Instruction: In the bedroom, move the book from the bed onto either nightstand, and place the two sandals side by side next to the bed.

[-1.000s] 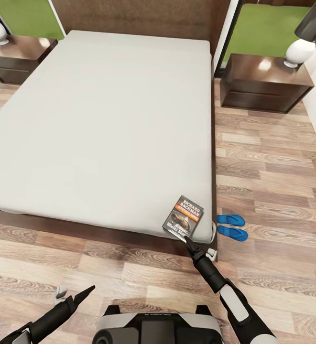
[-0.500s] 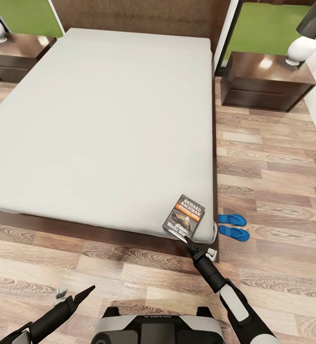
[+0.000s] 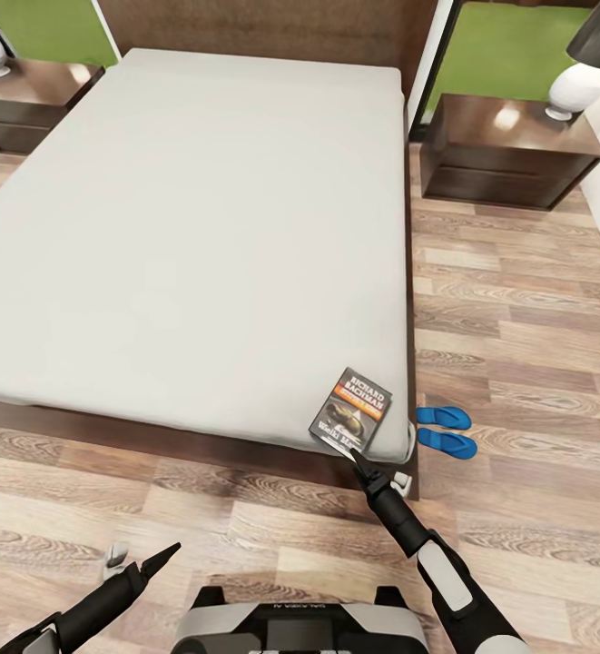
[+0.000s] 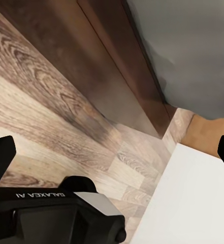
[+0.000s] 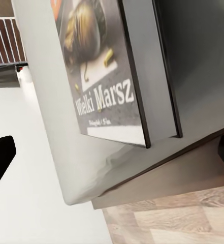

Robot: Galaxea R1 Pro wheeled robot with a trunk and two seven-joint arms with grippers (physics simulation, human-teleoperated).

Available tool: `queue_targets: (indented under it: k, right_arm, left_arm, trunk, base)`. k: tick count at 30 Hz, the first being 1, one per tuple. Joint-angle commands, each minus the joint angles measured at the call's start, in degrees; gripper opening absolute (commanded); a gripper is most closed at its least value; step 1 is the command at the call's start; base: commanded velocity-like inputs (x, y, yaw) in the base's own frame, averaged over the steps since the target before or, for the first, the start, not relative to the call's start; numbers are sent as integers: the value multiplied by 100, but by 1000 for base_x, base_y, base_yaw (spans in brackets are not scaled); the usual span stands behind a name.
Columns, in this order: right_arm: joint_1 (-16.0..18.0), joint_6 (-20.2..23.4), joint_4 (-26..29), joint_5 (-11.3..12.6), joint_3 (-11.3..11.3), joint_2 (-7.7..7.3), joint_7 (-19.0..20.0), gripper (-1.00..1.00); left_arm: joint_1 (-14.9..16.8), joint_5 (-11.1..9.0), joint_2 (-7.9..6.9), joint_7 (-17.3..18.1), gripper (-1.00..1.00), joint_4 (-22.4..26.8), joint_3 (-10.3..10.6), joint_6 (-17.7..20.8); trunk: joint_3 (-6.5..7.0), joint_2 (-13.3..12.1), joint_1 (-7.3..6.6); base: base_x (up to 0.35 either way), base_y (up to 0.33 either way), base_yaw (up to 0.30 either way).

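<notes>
The sandals (image 3: 445,431) already lie side by side on the floor at lower right beside the bed (image 3: 191,236), while the book (image 3: 351,411) remains on the mattress corner, untransferred to a nightstand (image 3: 508,150); the right gripper (image 3: 358,459) points at its edge, and the left gripper (image 3: 159,557) idles at lower left, jaw state indeterminable for both.

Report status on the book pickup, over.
Right gripper at the near edge of the book, fingers not around it. Left gripper idle, low. Book flat on the bed corner; sandals paired on floor beside it.
</notes>
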State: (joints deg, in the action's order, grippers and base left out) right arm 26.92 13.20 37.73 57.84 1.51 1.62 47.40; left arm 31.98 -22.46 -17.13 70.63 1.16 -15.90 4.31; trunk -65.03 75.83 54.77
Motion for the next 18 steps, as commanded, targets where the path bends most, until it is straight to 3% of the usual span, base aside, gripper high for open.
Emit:
queue_targets:
  k: [1,6,18]
  right_arm:
    - [3,60,-2,43,16,4,15,100]
    - [3,60,-2,45,16,3,15,100]
    - [1,60,5,45,16,4,15,100]
  left_arm:
    - [2,32,-1,20,100,-1,-44,45]
    - [7,32,-1,21,100,-1,-44,47]
    - [4,32,-1,23,100,-1,-44,53]
  trunk:
    - [-21,43,23]
    - [-111,244,132]
    - [-111,244,132]
  base:
    - [0,0,0]
    - [0,0,0]
    - [0,0,0]
